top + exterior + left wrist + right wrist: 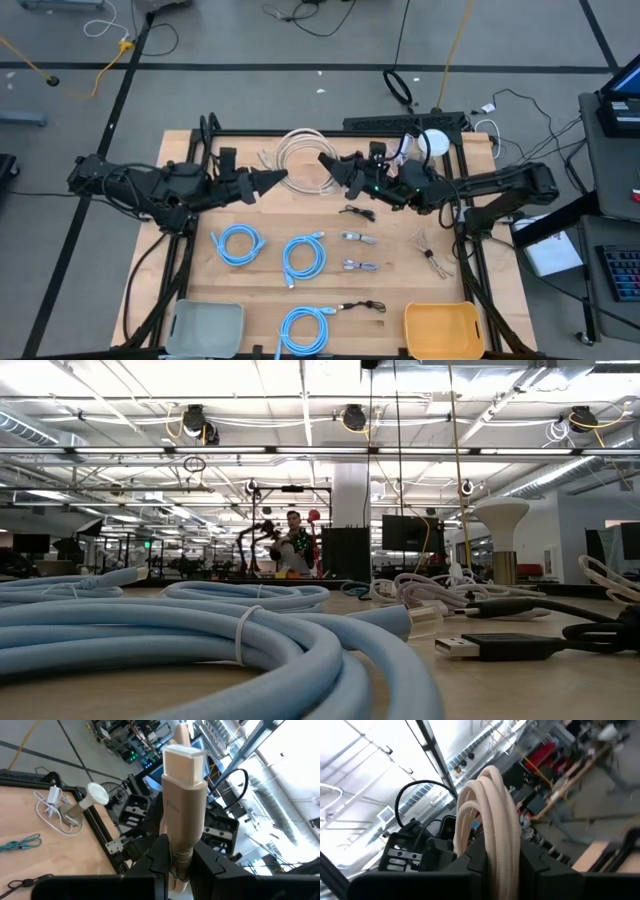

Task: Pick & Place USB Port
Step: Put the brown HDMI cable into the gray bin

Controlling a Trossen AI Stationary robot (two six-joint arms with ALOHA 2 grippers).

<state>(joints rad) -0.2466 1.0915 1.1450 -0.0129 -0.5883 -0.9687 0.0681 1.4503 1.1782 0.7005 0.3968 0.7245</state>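
A beige USB cable (303, 155), wound in a coil, sits between my two grippers over the far middle of the table. My left gripper (283, 178) is at the coil's left side and is shut on the cable's beige plug (184, 795). My right gripper (325, 162) comes from the right and is shut on the coil's loops (487, 805). In both wrist views the cable stands out against the room behind, not the table top. My left gripper (182, 847) pinches the beige plug between its two fingers at its cable end (181, 855). The plug's capped tip (184, 757) points away from the fingers, along them. My right gripper (490, 852) pinches several beige loops of the coil (492, 840) together between its two fingers. The loops arch up and away beyond the fingertips.
Three blue coiled cables (238, 243) (303, 255) (305, 328) lie on the near half, with black cables (357, 212) and small adapters (358, 238) to their right. A grey-green tray (205, 328) and a yellow tray (443, 330) stand at the near edge. A person (292, 548) stands far behind.
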